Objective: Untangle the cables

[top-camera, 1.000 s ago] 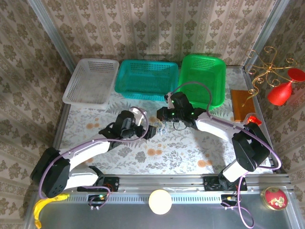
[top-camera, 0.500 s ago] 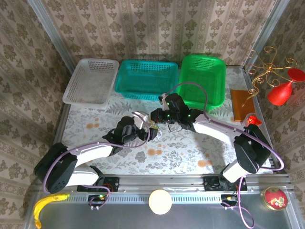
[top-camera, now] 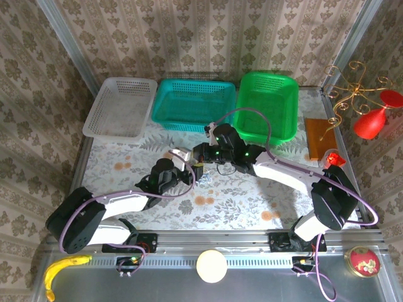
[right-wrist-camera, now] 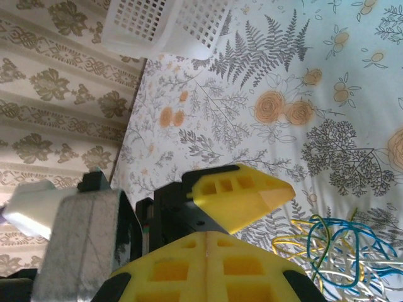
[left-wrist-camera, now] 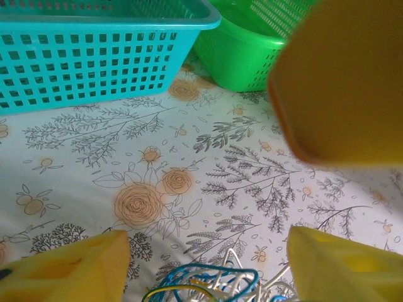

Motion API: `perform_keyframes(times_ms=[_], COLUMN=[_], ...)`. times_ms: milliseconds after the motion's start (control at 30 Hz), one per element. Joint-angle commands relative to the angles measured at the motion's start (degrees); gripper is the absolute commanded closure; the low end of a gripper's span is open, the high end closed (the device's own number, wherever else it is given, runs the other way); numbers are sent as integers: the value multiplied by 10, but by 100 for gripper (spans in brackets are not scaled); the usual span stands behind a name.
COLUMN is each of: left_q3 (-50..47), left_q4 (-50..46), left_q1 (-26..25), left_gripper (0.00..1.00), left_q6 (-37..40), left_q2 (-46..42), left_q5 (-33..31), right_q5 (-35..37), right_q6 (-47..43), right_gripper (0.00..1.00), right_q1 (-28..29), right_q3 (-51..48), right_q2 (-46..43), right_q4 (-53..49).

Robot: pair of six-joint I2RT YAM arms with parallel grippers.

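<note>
The cables (left-wrist-camera: pixel 211 284) are a small clump of blue, white and yellowish wires on the flowered tablecloth, also visible in the right wrist view (right-wrist-camera: pixel 337 250) and from above (top-camera: pixel 205 178). My left gripper (left-wrist-camera: pixel 209 251) is low over the clump with its yellow fingers (left-wrist-camera: pixel 69 267) on either side of it, apart and not touching the wires. From above, the left gripper (top-camera: pixel 192 174) sits just left of the clump. My right gripper (right-wrist-camera: pixel 208 238) is shut, its fingers pressed flat together with nothing seen between them. It hovers close behind the left one (top-camera: pixel 198 154).
Three baskets line the back of the table: white (top-camera: pixel 121 107), teal (top-camera: pixel 194 104) and green (top-camera: pixel 267 104). A wooden board (top-camera: pixel 320 135) lies at the right edge. A banana (top-camera: pixel 63 267) rests on the near rail at the left.
My left gripper has barely moved and still straddles the cable clump, and its fingers have come closer together. My right gripper has shifted left, staying shut.
</note>
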Motion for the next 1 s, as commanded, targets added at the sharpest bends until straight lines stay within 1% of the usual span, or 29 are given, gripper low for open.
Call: perform_keyframes(times_ms=[0,167,300,433,533,700,833,967], left_q3=[-15,-30,-42,-52,-60,-70,-77,-78], left_q4=[40,72,94,109,116,119,118,104], left_q1=[1,4,8,13,15,18,20,21], left_gripper=[42,58,64,72,73,74,77,75], left_q6=[-13,-23,-33,-39,-43,-49,-51,-54], left_q2=[6,31,50,60,60,53,42,22], left_q5=[-5,-2,1,8,9,13,16,18], right_q5=[2,-1,-1,3,5,-2,-2,9], right_q6=[25,41,51,50,47,36,31,16], right_gripper=[100,100,100,100,100,100,100,100], right_q1=[4,5,5,4,1,-13,-35,-63], right_q3=[37,73,101,127,148,190,209,219], right_q2=[-30,-51,-68,-84,-104,-114,-123,-131], right_q4=[28,29,29,20,11,-17,-31,-53])
